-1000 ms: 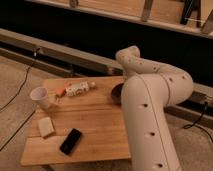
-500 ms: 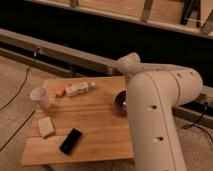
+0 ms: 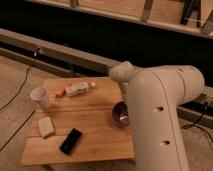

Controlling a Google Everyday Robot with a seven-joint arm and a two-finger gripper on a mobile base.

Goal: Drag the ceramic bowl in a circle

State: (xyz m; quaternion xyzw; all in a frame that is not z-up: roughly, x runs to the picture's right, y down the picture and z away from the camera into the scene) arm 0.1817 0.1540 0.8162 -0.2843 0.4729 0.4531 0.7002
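A robot's bulky white arm (image 3: 160,115) bends down over the right side of a wooden table (image 3: 85,150), where the dark, glossy ceramic bowl (image 3: 120,115) sits close to the right edge, about midway back, its right rim covered by the arm. The gripper is hidden behind the arm's casing, apparently right at the covered side of the bowl, and it is closed, though whether it is gripping the rim cannot be told. The bowl is round, so no axis matters; what counts is that it shows just to the left of the arm, with the table edge close on the right. Any circle would seem to have to sweep left, toward the bare middle of the table. A white cup (image 3: 40,96), a bottle (image 3: 79,89), a pale block (image 3: 46,127) and a black phone (image 3: 71,141) lie well apart from the bowl, on the left half.
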